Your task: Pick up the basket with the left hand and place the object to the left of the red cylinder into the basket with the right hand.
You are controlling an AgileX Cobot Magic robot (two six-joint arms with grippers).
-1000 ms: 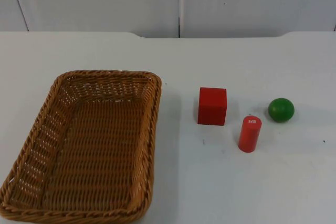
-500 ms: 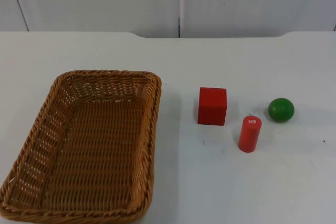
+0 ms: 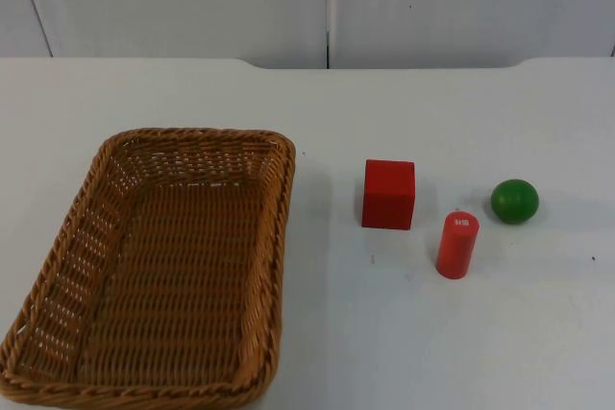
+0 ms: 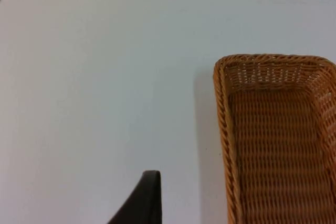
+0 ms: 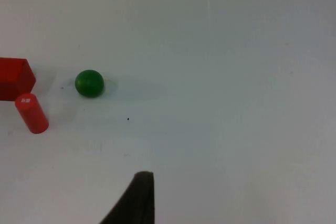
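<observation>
With the wicker basket (image 3: 159, 266) resting on the counter (image 3: 384, 333) and the red cube (image 3: 389, 194) just left of the red cylinder (image 3: 457, 245), the left gripper (image 4: 149, 192), whose spread cannot be told, should approach the basket's near rim squarely, while the right gripper (image 5: 142, 192), equally unreadable, waits.

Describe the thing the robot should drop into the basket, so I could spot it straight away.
Start at the big wicker basket on the white table; three small things stand apart to its right. The nearest to the basket is the red cube, just left of the upright red cylinder. It alone has flat square faces: the cylinder is round and tall, the green ball round.
</observation>
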